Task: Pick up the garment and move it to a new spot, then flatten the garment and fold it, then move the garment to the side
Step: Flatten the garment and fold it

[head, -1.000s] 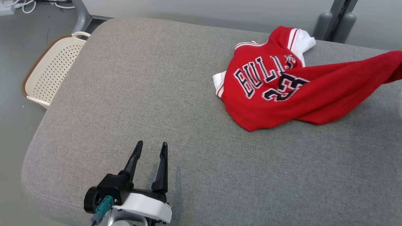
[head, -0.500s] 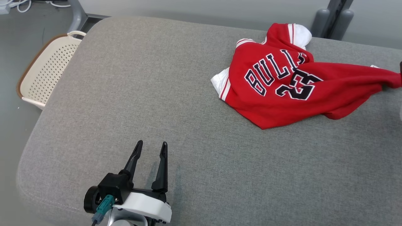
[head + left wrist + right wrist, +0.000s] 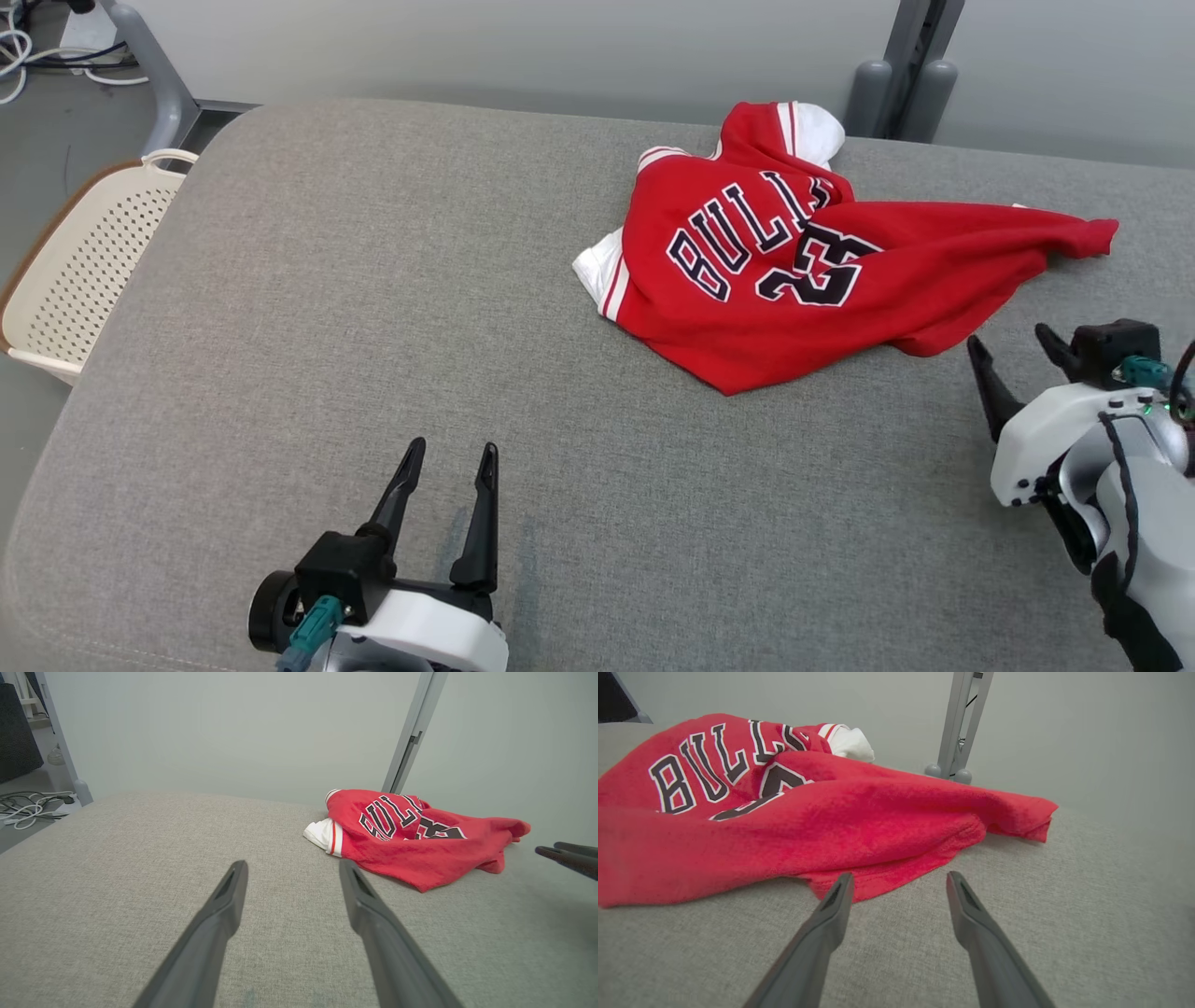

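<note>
The garment (image 3: pixel 794 271) is a red jersey with dark "BULLS 23" lettering and white sleeves, lying crumpled on the far right part of the grey padded table (image 3: pixel 373 308). It also shows in the left wrist view (image 3: pixel 411 835) and the right wrist view (image 3: pixel 784 812). My right gripper (image 3: pixel 1013 345) stands open just right of and below the jersey's hem, with nothing between its fingers. In the right wrist view, the right gripper (image 3: pixel 899 879) points at the hem, apart from it. My left gripper (image 3: pixel 450 453) rests open near the front edge, far from the jersey, and shows open in the left wrist view (image 3: pixel 289 868).
A cream perforated basket (image 3: pixel 75 261) sits on the floor off the table's left edge. A grey post (image 3: pixel 901 84) rises behind the table near the jersey. Cables (image 3: pixel 37 56) lie on the floor at the far left.
The right gripper has let go of the jersey's right end, which has dropped onto the table. It has come into view, open. The camera has shifted; the left gripper has stayed put.
</note>
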Robot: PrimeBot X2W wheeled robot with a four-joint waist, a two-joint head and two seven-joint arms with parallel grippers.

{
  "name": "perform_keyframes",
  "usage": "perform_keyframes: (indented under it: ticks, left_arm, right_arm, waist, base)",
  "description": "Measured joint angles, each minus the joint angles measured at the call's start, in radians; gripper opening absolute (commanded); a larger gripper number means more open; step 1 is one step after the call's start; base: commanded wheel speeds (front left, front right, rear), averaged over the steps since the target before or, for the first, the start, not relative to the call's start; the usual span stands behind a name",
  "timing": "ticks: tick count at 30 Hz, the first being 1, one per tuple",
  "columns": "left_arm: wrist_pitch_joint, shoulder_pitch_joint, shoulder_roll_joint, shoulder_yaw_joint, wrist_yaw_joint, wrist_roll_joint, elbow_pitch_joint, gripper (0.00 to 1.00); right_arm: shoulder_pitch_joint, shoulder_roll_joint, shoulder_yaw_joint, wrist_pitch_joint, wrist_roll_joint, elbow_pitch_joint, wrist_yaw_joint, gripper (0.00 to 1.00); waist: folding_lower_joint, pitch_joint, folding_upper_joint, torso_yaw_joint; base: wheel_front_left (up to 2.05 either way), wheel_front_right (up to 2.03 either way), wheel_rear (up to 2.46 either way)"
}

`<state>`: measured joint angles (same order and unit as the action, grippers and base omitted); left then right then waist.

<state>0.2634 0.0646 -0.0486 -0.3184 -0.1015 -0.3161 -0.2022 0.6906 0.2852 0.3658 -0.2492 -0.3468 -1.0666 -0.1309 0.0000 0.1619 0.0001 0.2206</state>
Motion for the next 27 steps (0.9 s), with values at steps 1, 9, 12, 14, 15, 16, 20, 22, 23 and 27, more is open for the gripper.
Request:
perform_keyframes:
  ticks: [1,9,12,14,15,16,20,22,23,27]
  left_arm:
    - [0.0,0.0,0.0,0.0,0.003,0.002,0.0,1.0]
    - [0.0,0.005,0.0,-0.007,0.008,0.007,-0.004,1.0]
    - [0.0,0.007,0.0,-0.011,0.008,0.003,-0.003,1.0]
    - [0.0,0.01,0.0,-0.014,0.005,-0.002,0.0,1.0]
    - [0.0,0.011,0.0,-0.014,0.005,-0.003,0.0,1.0]
    - [0.0,0.013,0.0,-0.014,0.004,-0.003,0.0,1.0]
    - [0.0,0.021,0.0,-0.018,-0.002,-0.011,0.004,1.0]
    - [0.0,0.021,0.0,-0.016,-0.005,-0.011,0.006,1.0]
    - [0.0,0.021,0.0,-0.014,-0.006,-0.011,0.007,1.0]
    - [0.0,0.02,0.0,-0.008,-0.009,-0.011,0.007,1.0]
  right_arm:
    - [-0.008,-0.003,0.017,0.005,-0.013,0.006,0.0,1.0]
    - [0.004,0.002,0.129,0.056,-0.059,0.011,0.0,1.0]
    - [0.028,0.013,0.15,0.066,-0.069,-0.014,0.0,1.0]
    - [0.05,0.025,0.156,0.069,-0.069,-0.034,0.0,1.0]
    - [0.06,0.026,0.156,0.073,-0.072,-0.046,0.0,1.0]
    - [0.069,0.026,0.156,0.08,-0.079,-0.059,0.0,1.0]
    - [0.093,0.016,0.162,0.125,-0.112,-0.107,0.0,0.44]
    - [0.102,0.015,0.169,0.125,-0.121,-0.11,0.0,0.17]
    - [0.102,0.011,0.176,0.125,-0.123,-0.109,0.0,0.0]
    - [0.098,0.011,0.215,0.115,-0.145,-0.085,0.0,0.0]
  waist:
    - [0.0,0.001,0.0,0.0]
    - [0.0,0.022,0.0,0.034]
    - [0.0,0.033,-0.0001,0.056]
    - [0.0,0.042,0.0,0.072]
    - [0.0,0.046,-0.0001,0.079]
    - [0.0,0.051,-0.0001,0.086]
    - [0.0,0.07,0.0,0.114]
    - [0.0,0.074,0.0,0.117]
    - [0.0,0.073,0.0,0.116]
    - [0.0,0.066,-0.0001,0.1]
  base:
    - [0.0,0.0,0.0]
    - [0.0,0.0,0.0]
    - [0.0,0.0,0.0]
    - [0.0,0.0,0.0]
    - [0.0,0.0,0.0]
    - [0.0,0.0,0.0]
    - [0.0,0.0,0.0]
    - [0.0,0.0,0.0]
    - [0.0,0.0,0.0]
    - [0.0,0.0,0.0]
